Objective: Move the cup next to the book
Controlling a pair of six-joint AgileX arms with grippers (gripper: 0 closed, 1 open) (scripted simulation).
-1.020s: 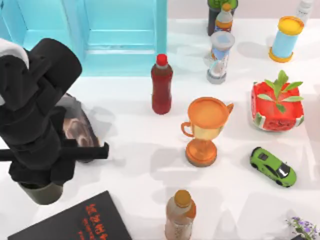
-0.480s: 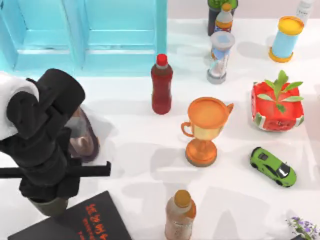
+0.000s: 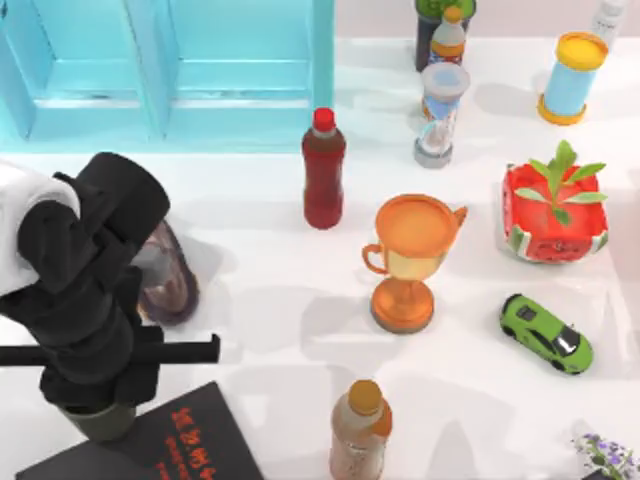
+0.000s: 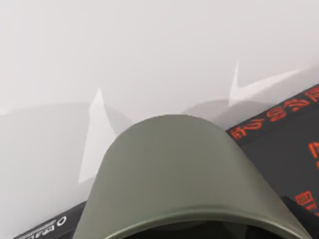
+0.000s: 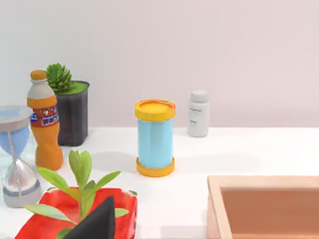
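Overhead, our left arm hangs over the near-left part of the counter point(image 3: 300, 330), and the left claw point(image 3: 98, 405) sits low under the wrist with the cup point(image 3: 103, 424) beneath it. Just the cup's olive base peeks out, right at the upper edge of the book point(image 3: 190, 445), whose black cover with red lettering lies at the front of the counter. We cannot make out the fingers under the arm's bulk, but the cup has moved with the arm, so it is still gripped. The trophy point(image 3: 408, 262) and the red bottle point(image 3: 323, 168) stand well apart to the right.

From the left wrist, the cup point(image 4: 174, 174) rises close before the camera, with the book point(image 4: 284, 149) just behind and partly beneath its outline.

From the right wrist, our right arm looks across the far side at the blue canister point(image 5: 155, 138) and the potted plant point(image 5: 84, 199); its claw is parked.

To do this step well, we judge the base must land wholly on bare counter beside the cover, not on its edge, or the cup may tip. Lower it straight, then open gently.
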